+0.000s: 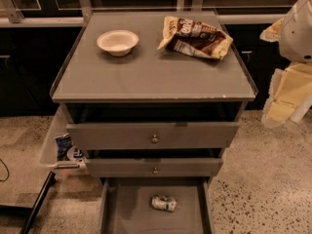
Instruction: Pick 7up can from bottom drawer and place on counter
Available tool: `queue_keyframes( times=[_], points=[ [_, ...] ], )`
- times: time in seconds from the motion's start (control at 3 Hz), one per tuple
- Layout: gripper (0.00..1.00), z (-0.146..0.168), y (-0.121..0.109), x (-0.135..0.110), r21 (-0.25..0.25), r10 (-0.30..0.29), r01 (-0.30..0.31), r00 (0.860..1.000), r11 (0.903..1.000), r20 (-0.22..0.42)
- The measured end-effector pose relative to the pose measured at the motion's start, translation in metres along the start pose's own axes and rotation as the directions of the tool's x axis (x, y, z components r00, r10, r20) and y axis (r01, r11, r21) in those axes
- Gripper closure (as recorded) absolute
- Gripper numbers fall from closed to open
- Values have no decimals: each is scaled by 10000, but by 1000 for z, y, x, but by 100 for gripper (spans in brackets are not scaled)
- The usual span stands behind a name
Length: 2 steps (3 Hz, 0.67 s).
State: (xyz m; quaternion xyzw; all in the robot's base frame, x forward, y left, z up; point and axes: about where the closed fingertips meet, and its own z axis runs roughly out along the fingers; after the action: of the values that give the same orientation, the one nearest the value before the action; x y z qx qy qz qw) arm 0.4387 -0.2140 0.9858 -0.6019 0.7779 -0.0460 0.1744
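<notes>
Three drawers sit one below another in the grey cabinet [234, 112], all pulled out to some degree; the bottom drawer [127, 213] is drawn out farthest, its flat grey floor open to view. On that floor, near the middle and a little toward the right wall, lies the 7up can [164, 203]; it is on its side, long axis running left to right, silvery-white with green markings toward its right end, its outline somewhat uneven. It touches neither drawer wall.

Above it, the top drawer [122, 136] and middle drawer [122, 167] each carry a small round knob. The counter [146, 77] holds a white bowl [117, 42] at the back left and a brown-and-yellow chip bag [195, 38] at the back right, the two well apart.

At the right edge of the view, beside the cabinet and above counter height, hangs the gripper [287, 89], pale and yellowish under a white rounded arm housing [300, 26]; whether it is spread or pressed together I cannot tell; it is well apart from the can.
</notes>
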Motion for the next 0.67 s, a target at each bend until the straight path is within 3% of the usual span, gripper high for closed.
queue_keyframes(
  times=[0.33, 0.67],
  points=[
    [0, -1, 0, -1, 21, -7, 7, 10000, 10000, 7],
    [0, 22, 19, 7, -553, 60, -43, 9995, 9985, 306]
  ],
)
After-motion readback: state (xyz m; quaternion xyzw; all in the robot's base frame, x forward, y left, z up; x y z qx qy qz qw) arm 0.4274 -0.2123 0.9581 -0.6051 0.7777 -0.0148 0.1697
